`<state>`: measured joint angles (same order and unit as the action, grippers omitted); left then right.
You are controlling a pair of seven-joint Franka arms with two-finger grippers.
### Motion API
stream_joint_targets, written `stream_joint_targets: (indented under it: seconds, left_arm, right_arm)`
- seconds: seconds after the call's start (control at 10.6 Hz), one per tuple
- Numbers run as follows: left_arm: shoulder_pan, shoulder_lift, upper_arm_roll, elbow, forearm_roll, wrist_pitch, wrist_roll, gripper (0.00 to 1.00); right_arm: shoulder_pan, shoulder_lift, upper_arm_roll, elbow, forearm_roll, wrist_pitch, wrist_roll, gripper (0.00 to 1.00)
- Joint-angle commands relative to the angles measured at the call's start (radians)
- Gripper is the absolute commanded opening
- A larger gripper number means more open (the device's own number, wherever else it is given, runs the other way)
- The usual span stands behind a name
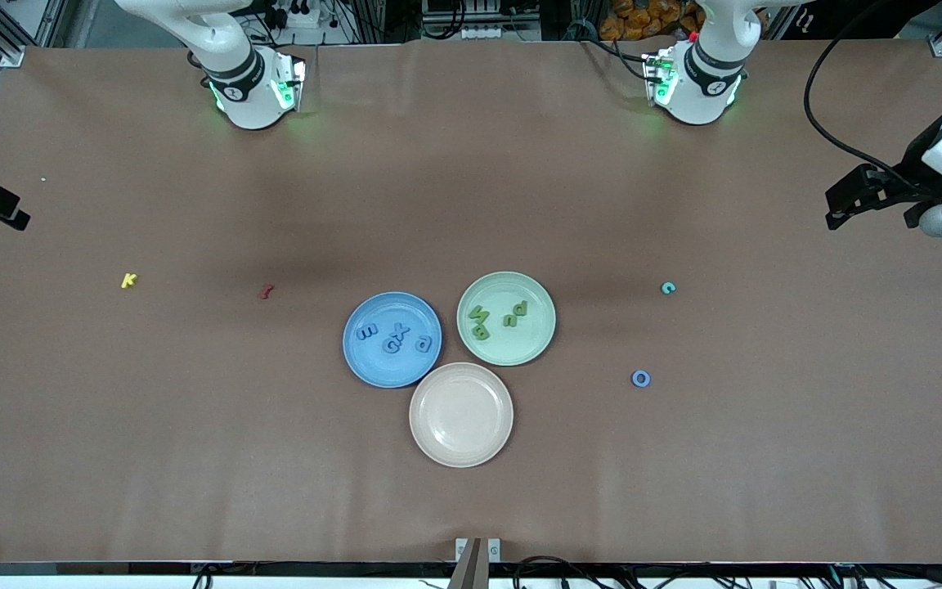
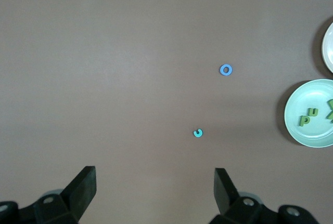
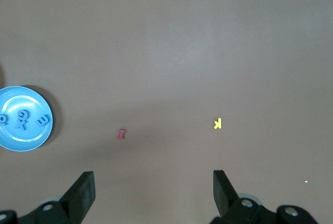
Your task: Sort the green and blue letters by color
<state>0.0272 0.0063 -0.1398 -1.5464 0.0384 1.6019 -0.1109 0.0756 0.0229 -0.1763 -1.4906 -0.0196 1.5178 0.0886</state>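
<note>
- On the blue plate [image 1: 361, 357] I saw four blue letters [image 1: 396, 337]; another, a blue o [image 1: 641, 378], lay alone toward the left arm's end.
- Green letters [image 1: 498, 317] sat in the green plate [image 1: 538, 344].
- Both my left gripper [image 2: 155, 190] and right gripper [image 3: 154, 193] were wide open, holding nothing.

- Green plate [image 2: 312, 110] and cream plate [image 2: 329, 47] are cut by the left wrist view's edge.
- Blue plate [image 3: 23, 118] is cut in the right wrist view.
- Red letter [image 1: 266, 290] is too small to read.
</note>
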Motion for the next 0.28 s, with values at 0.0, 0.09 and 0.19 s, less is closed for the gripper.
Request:
stream_joint_targets:
  seconds: [0.0,0.09,0.19]
  left_arm:
    - [0.007,-0.006,0.003,0.005,-0.022,-0.013,0.028,1.00]
    - [0.005,-0.006,0.003,0.005,-0.022,-0.013,0.028,1.00]
    - [0.005,-0.008,0.003,0.005,-0.022,-0.013,0.027,1.00]
  right_arm:
    - [0.021,-0.040,-0.006,-0.043,-0.008,0.013,-0.023,1.00]
    - [0.021,-0.040,-0.006,-0.042,-0.007,0.012,-0.023,1.00]
    - [0.021,-0.038,-0.006,-0.042,-0.007,0.010,-0.023,1.00]
